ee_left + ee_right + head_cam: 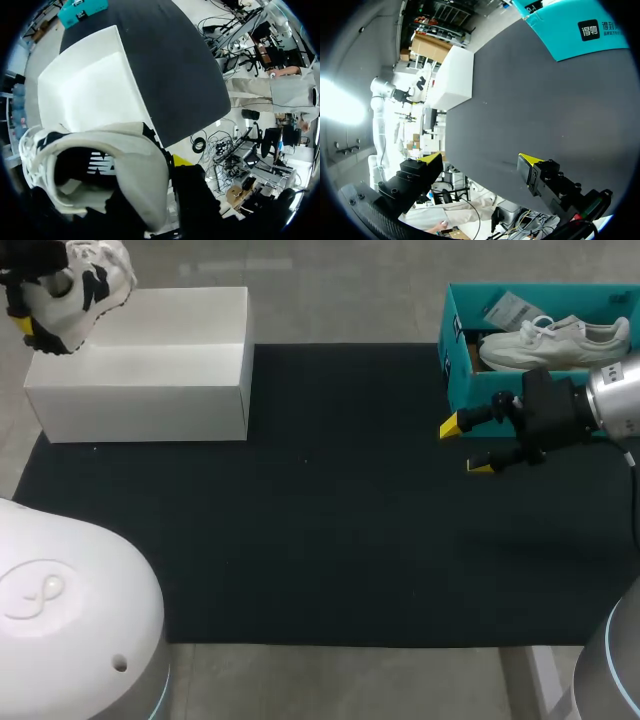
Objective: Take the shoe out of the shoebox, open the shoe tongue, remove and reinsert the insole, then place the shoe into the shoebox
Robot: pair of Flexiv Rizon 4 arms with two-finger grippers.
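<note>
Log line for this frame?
left hand: holding shoe by white box | second shoe: in teal shoebox | right hand: open, over mat

Bright, even light falls from above. The white box (140, 370) shines on top and is greyer on its near side. The black mat (330, 540) shows hardly any shadows. In the right wrist view, a big white glare burns in the room beyond the mat. In the left wrist view, the box's edges look bent, and the inside of the shoe (90, 165) is dark.

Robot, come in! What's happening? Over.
Left gripper shut on shoe, near white box. Right gripper open, beside teal shoebox. Second shoe inside shoebox.
</note>
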